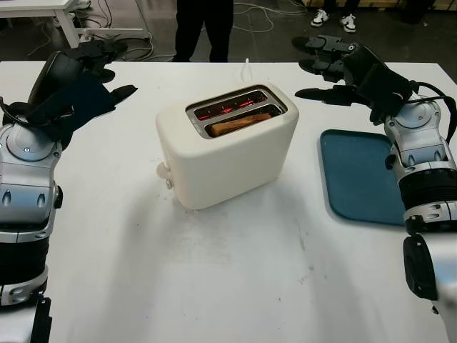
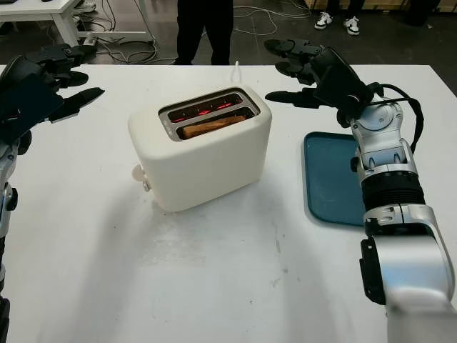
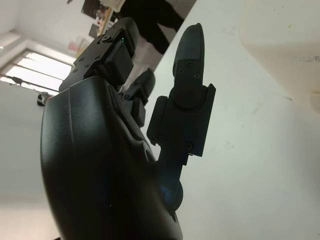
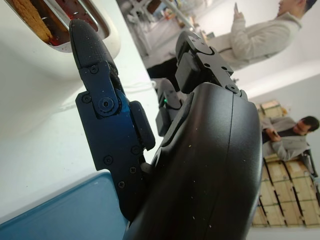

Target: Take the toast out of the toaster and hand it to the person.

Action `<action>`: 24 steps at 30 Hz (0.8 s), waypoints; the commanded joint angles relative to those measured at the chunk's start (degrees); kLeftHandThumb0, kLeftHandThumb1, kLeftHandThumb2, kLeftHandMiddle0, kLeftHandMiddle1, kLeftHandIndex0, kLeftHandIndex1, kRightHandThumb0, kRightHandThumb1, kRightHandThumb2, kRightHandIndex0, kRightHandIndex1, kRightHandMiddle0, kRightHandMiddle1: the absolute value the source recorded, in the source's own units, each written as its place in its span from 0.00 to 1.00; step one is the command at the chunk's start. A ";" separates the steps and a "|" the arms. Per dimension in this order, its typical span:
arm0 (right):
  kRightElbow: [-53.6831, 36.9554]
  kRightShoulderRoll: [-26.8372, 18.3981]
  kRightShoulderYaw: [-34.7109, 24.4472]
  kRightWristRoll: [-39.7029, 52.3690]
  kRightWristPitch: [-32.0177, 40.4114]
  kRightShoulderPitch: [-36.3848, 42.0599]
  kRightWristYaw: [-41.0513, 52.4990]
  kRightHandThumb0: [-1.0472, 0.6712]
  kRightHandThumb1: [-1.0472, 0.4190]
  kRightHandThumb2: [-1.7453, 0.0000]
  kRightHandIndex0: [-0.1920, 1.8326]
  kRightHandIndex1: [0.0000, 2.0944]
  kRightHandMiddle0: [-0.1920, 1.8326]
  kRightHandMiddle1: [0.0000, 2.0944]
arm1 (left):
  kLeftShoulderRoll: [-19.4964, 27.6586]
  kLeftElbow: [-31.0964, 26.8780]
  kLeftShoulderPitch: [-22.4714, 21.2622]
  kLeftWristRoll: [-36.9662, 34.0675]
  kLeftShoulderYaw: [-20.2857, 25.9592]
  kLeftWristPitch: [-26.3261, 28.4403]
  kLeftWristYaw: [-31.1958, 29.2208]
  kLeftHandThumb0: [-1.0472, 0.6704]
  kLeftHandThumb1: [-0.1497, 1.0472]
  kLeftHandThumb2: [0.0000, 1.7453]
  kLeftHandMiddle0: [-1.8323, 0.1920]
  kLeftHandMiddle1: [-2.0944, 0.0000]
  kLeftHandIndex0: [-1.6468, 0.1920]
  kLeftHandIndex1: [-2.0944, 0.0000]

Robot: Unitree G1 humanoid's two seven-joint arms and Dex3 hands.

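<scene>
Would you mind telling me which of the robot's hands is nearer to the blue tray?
The right hand: it is open above the table just beyond the blue tray's far edge. The left hand is open across the table, past the toaster.

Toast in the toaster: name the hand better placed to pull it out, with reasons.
Probably the right hand. It is open, raised beside the toaster at slot height, fingers toward the toast. The left hand, also open, sits farther off past the toaster's other end. The margin is modest.
</scene>
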 commanded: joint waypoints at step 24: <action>-0.27 0.21 -0.13 0.32 -0.52 0.15 0.29 0.17 0.13 1.00 0.28 0.00 0.28 0.00 | -0.32 -0.30 0.19 0.10 0.48 -0.26 0.30 0.33 0.89 0.15 0.76 0.75 0.64 1.00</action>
